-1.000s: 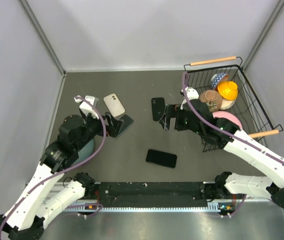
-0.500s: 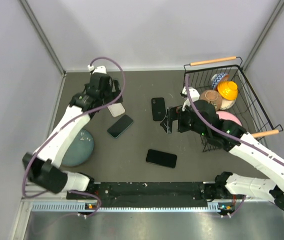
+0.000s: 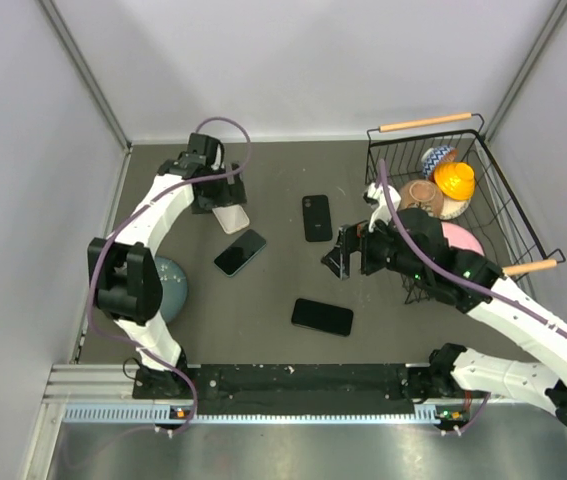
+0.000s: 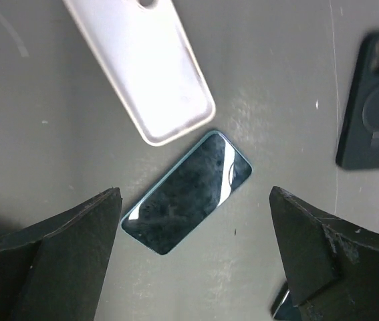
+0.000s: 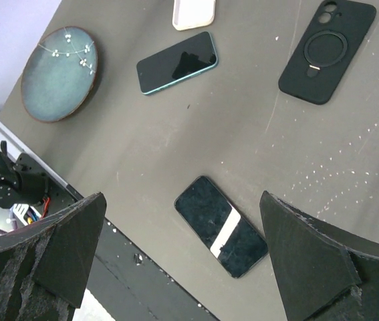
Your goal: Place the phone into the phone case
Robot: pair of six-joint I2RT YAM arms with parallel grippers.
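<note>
Left hand [image 4: 194,200] hangs low over the far left part of the tabletop [image 3: 283,180], its fingers [image 4: 62,247] spread wide with nothing between them. Right beneath it lies the teal-edged phone [image 4: 187,202], flat, screen up, slanted across the gap between the fingers. Just beyond that phone's far end sits the white phone case [image 4: 146,67], also flat. The two are just beside each other, and whether they touch is hard to call. Off to this hand's right, well apart from the phone, is the black phone case [image 4: 374,100], back up with its round ring showing.

Over to the right hand [image 5: 182,200]: its fingers are parted as well, gripping nothing, and it hovers above the middle of the tabletop. Below it and back toward the arm bases lies the black phone [image 5: 221,226], screen up and catching a bright reflection. The black case lies just past this hand's fingertips, on the far side.

A blue-green plate [image 5: 60,73] rests well back from the left hand, close to that arm's elbow. The wire basket [image 3: 503,200] stands on the right hand's outer side, and the orange bowl sits among the things in it.
</note>
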